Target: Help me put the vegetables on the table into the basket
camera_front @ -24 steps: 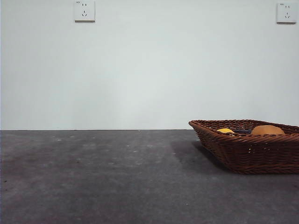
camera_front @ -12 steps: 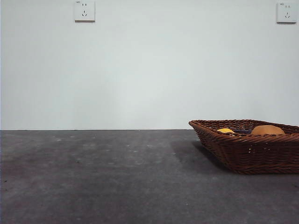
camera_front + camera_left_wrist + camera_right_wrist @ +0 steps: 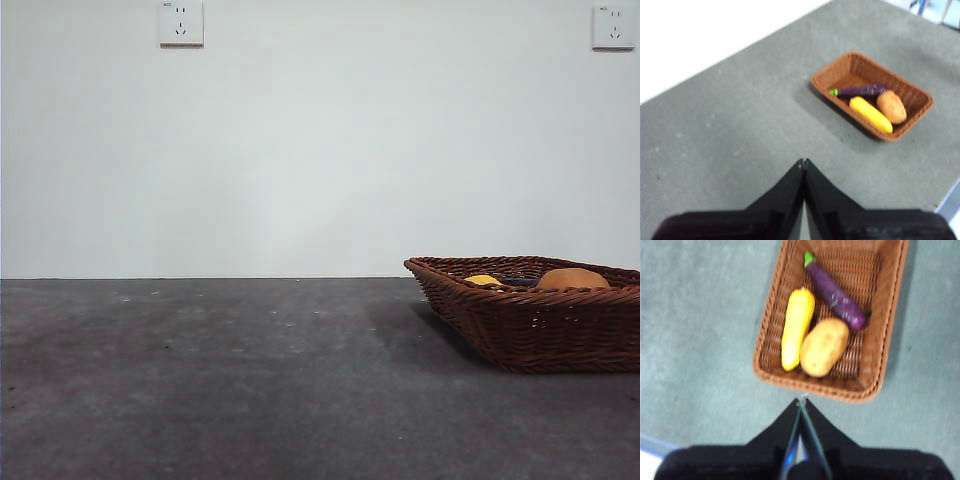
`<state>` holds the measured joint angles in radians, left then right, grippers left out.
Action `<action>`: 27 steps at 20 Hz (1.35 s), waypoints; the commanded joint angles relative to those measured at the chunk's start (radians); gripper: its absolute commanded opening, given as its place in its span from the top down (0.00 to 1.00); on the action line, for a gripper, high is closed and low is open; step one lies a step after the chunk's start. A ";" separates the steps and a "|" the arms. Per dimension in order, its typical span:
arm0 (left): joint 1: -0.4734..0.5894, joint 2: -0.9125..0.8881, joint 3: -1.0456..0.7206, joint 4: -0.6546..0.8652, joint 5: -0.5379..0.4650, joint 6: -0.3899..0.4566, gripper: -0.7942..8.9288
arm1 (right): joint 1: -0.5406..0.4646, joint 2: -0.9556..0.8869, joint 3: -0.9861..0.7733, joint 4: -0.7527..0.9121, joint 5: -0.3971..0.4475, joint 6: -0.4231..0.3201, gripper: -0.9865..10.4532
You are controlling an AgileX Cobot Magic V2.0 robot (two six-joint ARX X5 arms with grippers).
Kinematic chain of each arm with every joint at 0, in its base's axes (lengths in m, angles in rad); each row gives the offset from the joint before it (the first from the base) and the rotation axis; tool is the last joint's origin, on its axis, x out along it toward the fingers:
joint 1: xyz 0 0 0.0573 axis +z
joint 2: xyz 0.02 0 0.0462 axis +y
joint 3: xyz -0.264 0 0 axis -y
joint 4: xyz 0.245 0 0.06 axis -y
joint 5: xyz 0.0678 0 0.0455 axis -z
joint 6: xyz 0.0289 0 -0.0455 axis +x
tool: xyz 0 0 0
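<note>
The brown wicker basket stands on the dark grey table at the right. In it lie the yellow corn cob, the orange-brown tuber and the purple eggplant. The left wrist view shows the basket with corn, tuber and eggplant far from my left gripper, which is shut and empty, high above the table. My right gripper is shut and empty, above the basket's near rim. In the front view the corn, tuber and a sliver of the eggplant peek over the rim.
Two wall sockets sit on the white wall behind the table. The table's edge shows in the right wrist view and in the left wrist view. Neither arm shows in the front view.
</note>
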<state>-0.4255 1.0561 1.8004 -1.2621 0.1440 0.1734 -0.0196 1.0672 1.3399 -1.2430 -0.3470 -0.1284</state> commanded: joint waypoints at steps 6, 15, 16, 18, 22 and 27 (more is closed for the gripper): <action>0.222 -0.151 -0.052 0.192 -0.010 0.130 0.92 | 0.000 0.003 -0.002 0.077 0.000 -0.005 0.91; 0.471 -0.594 -0.869 0.835 0.099 0.201 0.92 | 0.000 0.003 -0.002 0.076 0.000 -0.005 0.91; 0.478 -0.635 -0.965 0.892 0.099 0.196 0.92 | 0.000 0.003 -0.002 0.076 0.000 -0.005 0.91; 0.481 -0.711 -1.146 0.986 0.098 0.178 0.92 | 0.000 0.003 -0.002 0.076 0.000 -0.005 0.91; 0.481 -0.837 -1.404 1.084 0.071 0.125 0.92 | 0.000 0.003 -0.002 0.076 0.000 -0.005 0.91; 0.481 -0.975 -1.606 1.084 -0.015 0.062 0.92 | 0.000 0.003 -0.002 0.076 0.000 -0.005 0.91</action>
<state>0.0525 0.0834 0.2031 -0.1890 0.1360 0.2581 -0.0196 1.0683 1.3399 -1.1728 -0.3470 -0.1284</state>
